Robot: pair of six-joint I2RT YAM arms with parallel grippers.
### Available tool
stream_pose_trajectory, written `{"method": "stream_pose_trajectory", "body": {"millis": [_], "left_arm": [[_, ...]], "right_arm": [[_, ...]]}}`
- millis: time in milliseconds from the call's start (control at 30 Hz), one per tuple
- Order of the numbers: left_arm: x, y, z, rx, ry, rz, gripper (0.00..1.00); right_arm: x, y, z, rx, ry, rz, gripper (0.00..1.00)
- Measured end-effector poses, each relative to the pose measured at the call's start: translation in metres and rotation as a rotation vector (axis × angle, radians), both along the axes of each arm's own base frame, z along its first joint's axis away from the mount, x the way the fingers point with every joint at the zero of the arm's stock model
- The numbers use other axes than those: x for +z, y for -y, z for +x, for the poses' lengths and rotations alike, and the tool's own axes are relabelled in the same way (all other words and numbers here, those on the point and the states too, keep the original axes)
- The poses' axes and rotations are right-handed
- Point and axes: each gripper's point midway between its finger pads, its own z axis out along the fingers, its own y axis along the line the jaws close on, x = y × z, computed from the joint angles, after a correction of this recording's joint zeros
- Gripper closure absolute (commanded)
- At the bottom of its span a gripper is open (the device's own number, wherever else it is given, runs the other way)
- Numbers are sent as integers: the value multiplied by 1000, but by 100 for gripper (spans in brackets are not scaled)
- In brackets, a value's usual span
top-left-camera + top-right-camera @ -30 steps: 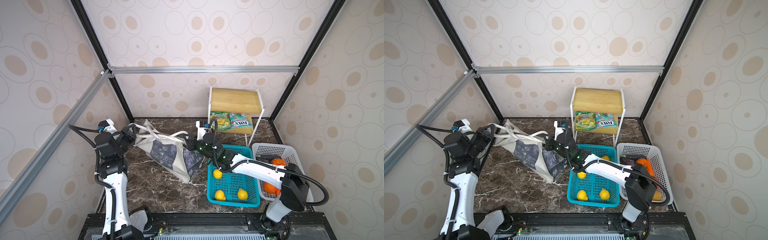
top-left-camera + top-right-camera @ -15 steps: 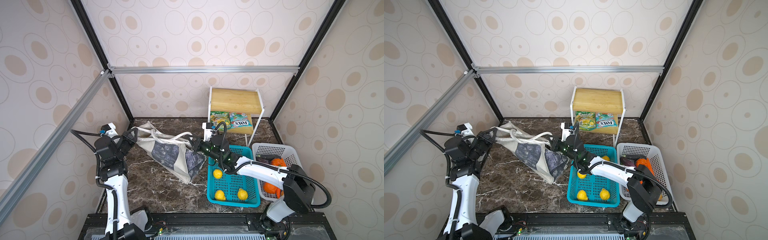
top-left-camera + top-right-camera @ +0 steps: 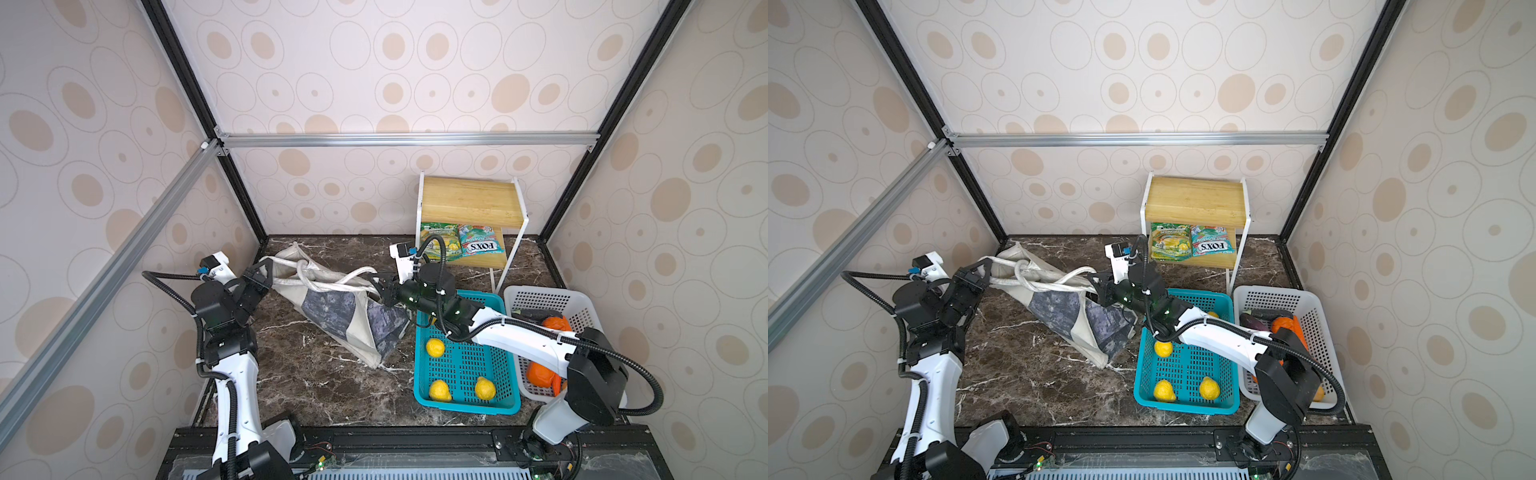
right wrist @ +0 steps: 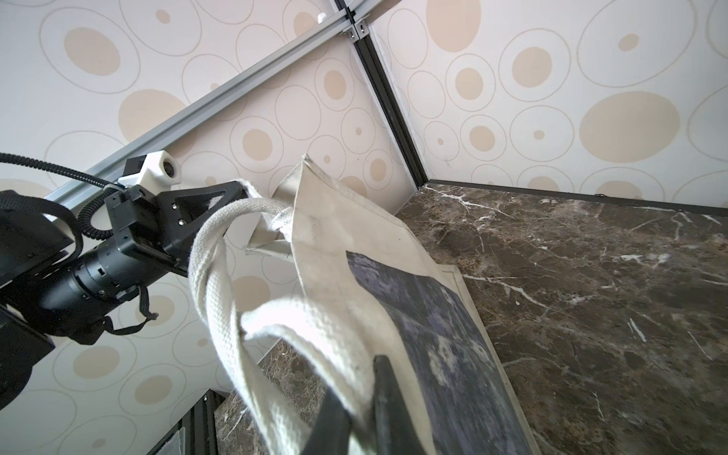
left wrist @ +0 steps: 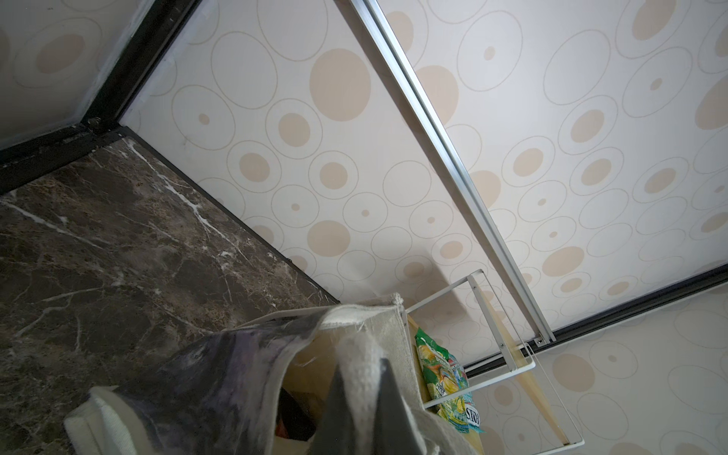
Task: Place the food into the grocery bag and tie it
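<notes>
The bag (image 3: 345, 316) is lying slanted on the marble table (image 3: 324, 386), just left of the teal basket (image 3: 465, 409), with its mouth end being held up off the tabletop. The left gripper (image 3: 266, 271) is clamping its jaws tight on the twisted handles (image 3: 320, 282) at the bag's left end. The right gripper (image 3: 380, 289) is pinching a handle strap beside the basket, jaws nearly together on it, and candy packets (image 3: 461, 247) are sitting on the shelf (image 3: 469, 201).

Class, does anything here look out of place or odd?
Yes: the grocery bag is tilted with its mouth end held up, handles knotted and stretched between left gripper and right gripper, while candy packets sit on the shelf and lemons in the teal basket.
</notes>
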Motion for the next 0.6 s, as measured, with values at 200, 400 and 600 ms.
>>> {"method": "stream_pose_trajectory", "body": {"millis": [200,400,600], "left_arm": [[1,-3,3,41,14,16,100],[4,0,7,51,27,30,100],[3,5,11,47,30,32,100]], "right_arm": [[1,3,5,23,24,-73,49],[-1,5,8,43,42,-165,43],[10,-8,7,97,107,-312,43]]}}
